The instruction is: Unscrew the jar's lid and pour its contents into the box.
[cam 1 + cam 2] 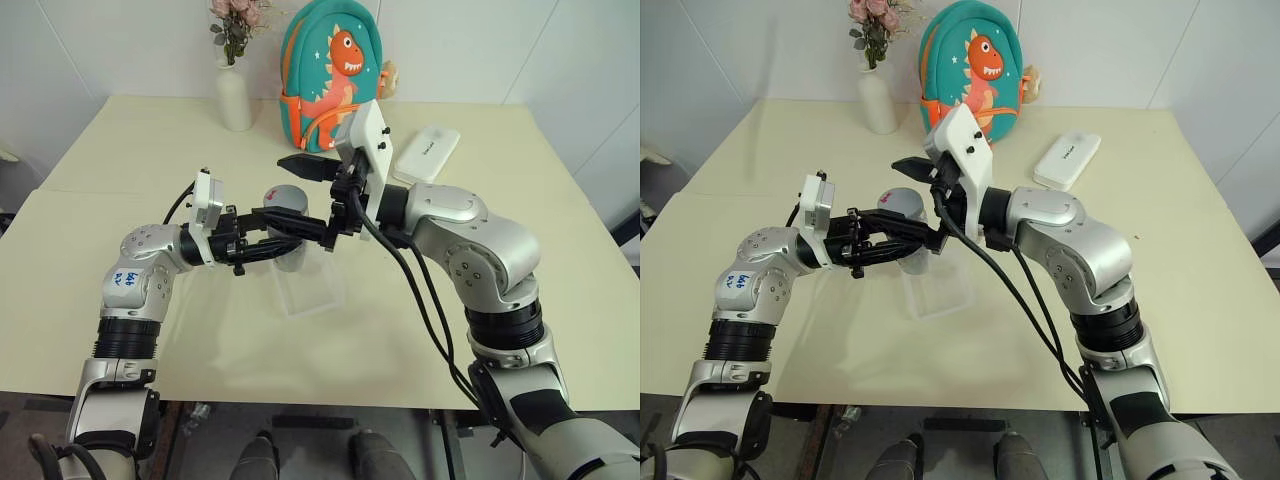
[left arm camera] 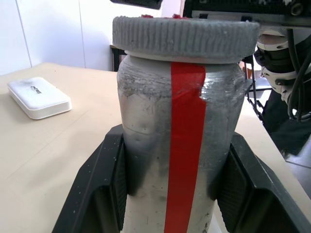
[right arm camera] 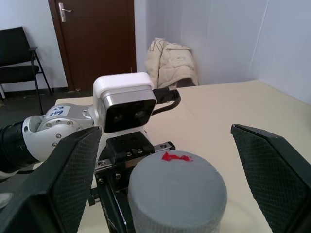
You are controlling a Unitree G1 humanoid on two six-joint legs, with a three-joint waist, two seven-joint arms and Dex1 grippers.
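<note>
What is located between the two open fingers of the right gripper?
The lid, on the jar; right wrist view shows a gap either side.

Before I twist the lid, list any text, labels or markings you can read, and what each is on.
No text here reads clearly.
White oblong case: a small dark logo, too small to read.
Sticker on the left arm: blue handwriting, not legible.
Jar: a plain red stripe, no words visible.
Lid: a red mark on top, not lettering.
Backpack: a dinosaur picture, no words.
</note>
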